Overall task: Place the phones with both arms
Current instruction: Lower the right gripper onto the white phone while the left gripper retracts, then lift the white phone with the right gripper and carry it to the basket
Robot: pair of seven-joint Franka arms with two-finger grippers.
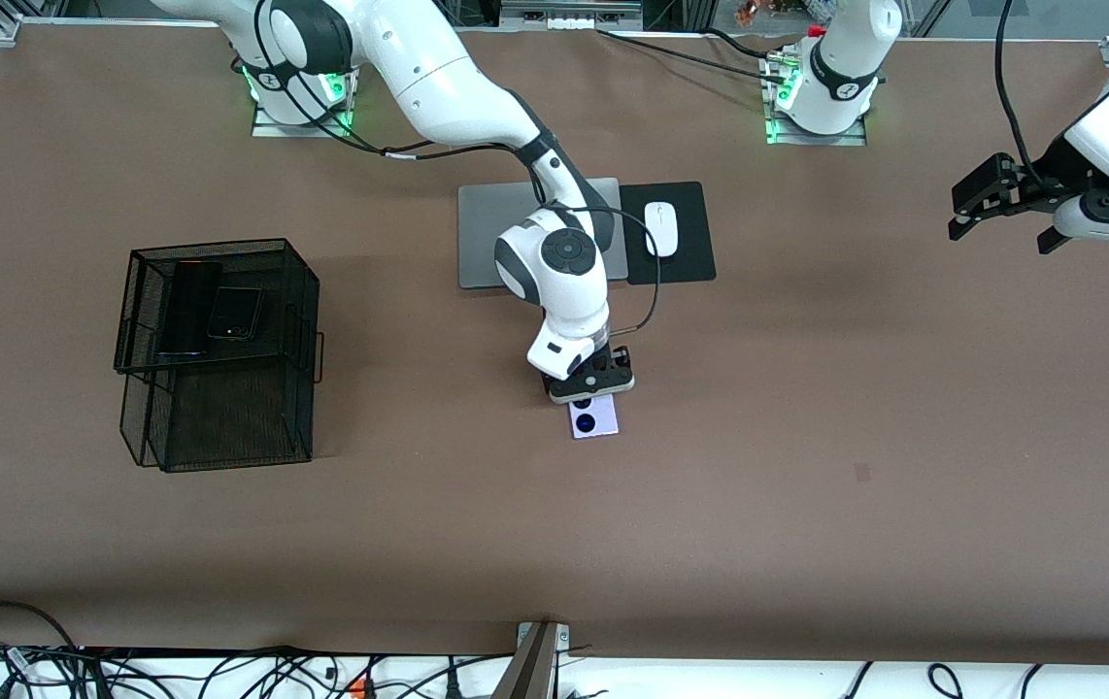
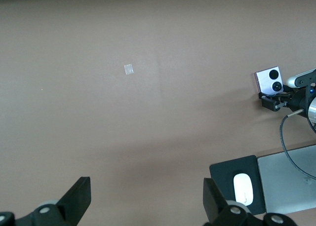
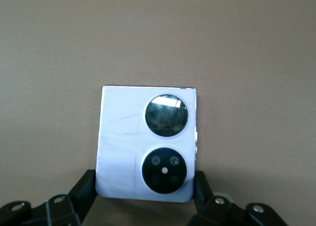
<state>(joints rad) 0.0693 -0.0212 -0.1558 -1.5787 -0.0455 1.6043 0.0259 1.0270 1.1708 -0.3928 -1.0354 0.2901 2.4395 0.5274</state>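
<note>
— Where is the lavender phone (image 3: 146, 143) found?
— Flat on the table (image 1: 807, 408), clamped by the right gripper (image 1: 591, 384). The left gripper (image 1: 1001, 209) is held spread, waiting above the table's end.

Table surface (image 1: 807, 388): uniform matte brown. Lavender-white phone (image 1: 594, 417), centre of frame: two black circles on its face. Mesh basket (image 1: 224, 427), left of frame: black wire; the long phone (image 1: 188, 306) and squarish phone (image 1: 234, 313) in it appear black. Mouse (image 1: 661, 229): white, on a black pad (image 1: 681, 262). Laptop (image 1: 482, 233): grey.
</note>
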